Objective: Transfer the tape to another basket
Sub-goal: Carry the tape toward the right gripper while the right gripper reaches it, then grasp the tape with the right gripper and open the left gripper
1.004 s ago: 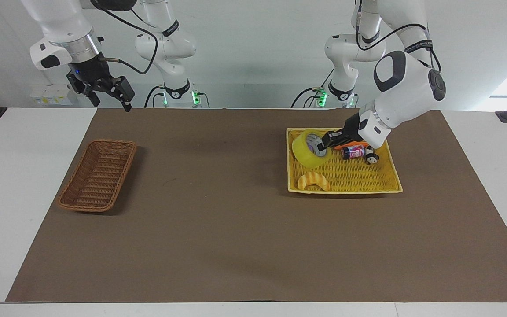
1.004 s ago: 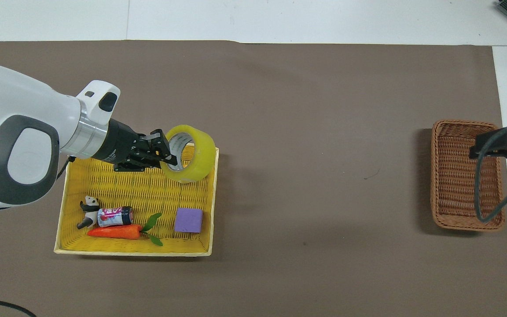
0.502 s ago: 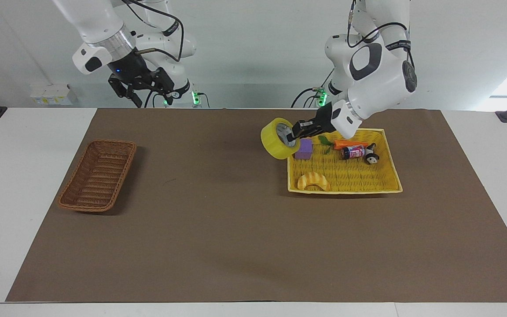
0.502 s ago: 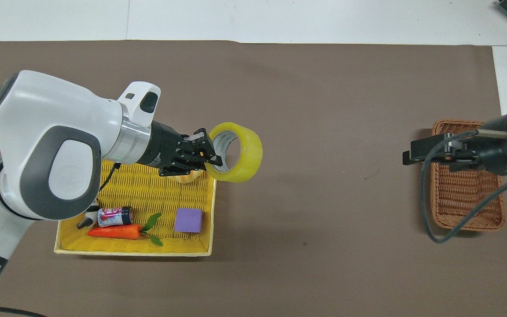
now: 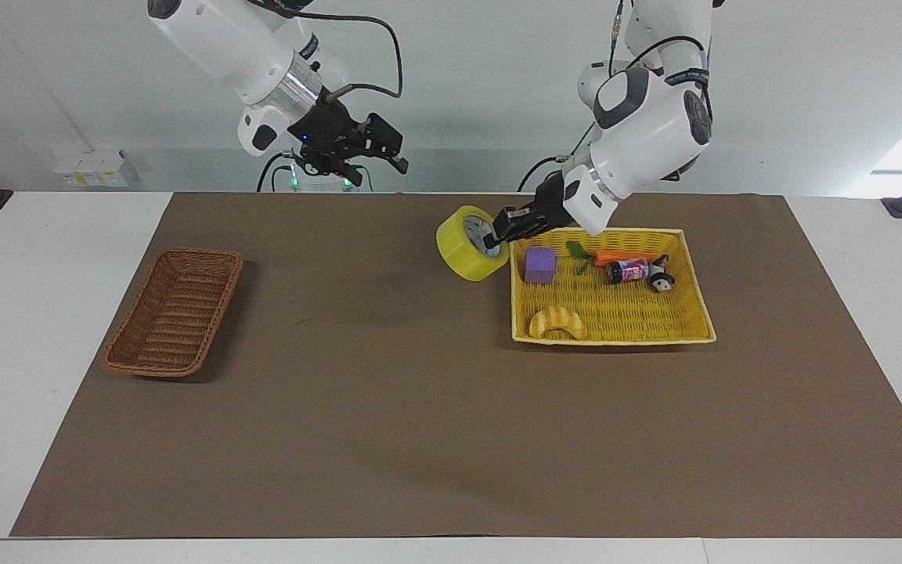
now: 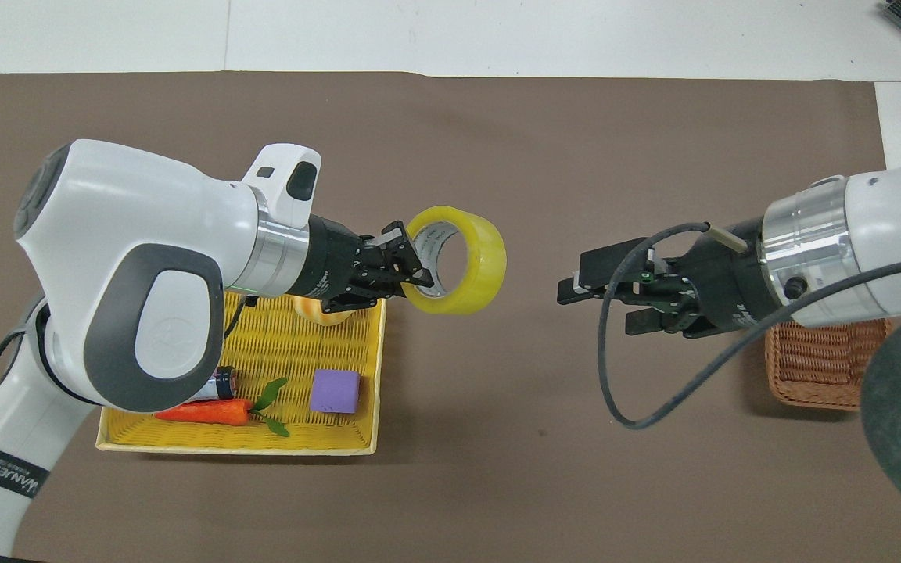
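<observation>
The yellow tape (image 5: 468,249) hangs in the air over the brown mat, just off the yellow basket's (image 5: 615,338) edge toward the right arm's end. My left gripper (image 5: 496,233) is shut on the roll's wall, one finger inside the grey core. In the overhead view the tape (image 6: 472,262) and left gripper (image 6: 413,270) face my right gripper (image 6: 607,301), which is open and empty over the mat's middle. In the facing view the right gripper (image 5: 380,160) is high. The brown wicker basket (image 5: 173,313) sits empty at the right arm's end, half covered by that arm in the overhead view (image 6: 826,367).
The yellow basket (image 6: 239,447) holds a purple block (image 5: 540,264), a carrot (image 5: 607,254), a small can (image 5: 628,270), a panda figure (image 5: 661,278) and a croissant toy (image 5: 557,321). A brown mat (image 5: 420,431) covers the table.
My left gripper has carried the tape up out of the yellow basket toward the table's middle. My right arm has swung from over the brown basket toward the middle.
</observation>
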Action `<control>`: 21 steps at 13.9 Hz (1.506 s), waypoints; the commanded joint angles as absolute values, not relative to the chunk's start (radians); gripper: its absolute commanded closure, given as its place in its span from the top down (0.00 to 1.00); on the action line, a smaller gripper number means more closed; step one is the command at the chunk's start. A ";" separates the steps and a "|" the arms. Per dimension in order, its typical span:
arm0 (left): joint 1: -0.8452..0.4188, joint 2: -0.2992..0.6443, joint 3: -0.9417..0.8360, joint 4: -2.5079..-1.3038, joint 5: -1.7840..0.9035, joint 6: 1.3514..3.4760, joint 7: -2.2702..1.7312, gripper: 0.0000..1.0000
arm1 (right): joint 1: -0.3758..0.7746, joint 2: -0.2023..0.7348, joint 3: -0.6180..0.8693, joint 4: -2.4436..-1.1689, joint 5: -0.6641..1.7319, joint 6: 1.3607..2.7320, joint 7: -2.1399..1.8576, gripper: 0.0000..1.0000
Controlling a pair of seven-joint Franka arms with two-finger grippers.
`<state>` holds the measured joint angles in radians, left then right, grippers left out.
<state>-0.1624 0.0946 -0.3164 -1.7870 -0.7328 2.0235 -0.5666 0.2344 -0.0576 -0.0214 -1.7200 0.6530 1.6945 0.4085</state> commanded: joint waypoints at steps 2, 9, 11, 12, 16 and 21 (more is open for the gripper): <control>-0.219 0.107 -0.319 -1.759 -0.755 2.045 -0.606 0.00 | 0.287 -0.061 -0.021 -1.818 0.758 1.873 0.423 1.00; -0.219 0.091 -0.344 -1.735 -0.755 2.028 -0.621 0.00 | 0.276 -0.005 -0.021 -1.818 0.772 1.910 0.244 1.00; -0.219 0.094 -0.348 -1.723 -0.753 2.034 -0.640 0.00 | 0.285 -0.005 -0.021 -1.818 0.772 1.922 0.241 0.86; -0.219 0.095 -0.350 -1.723 -0.755 2.039 -0.640 0.00 | 0.272 -0.002 -0.021 -1.813 0.775 1.904 0.238 0.33; -0.219 0.100 -0.350 -1.721 -0.755 2.043 -0.640 0.00 | 0.261 0.006 -0.023 -1.795 0.776 1.864 0.270 0.00; -0.219 0.089 -0.348 -1.712 -0.750 2.046 -0.646 1.00 | 0.246 0.023 -0.029 -1.764 0.707 1.838 0.272 0.00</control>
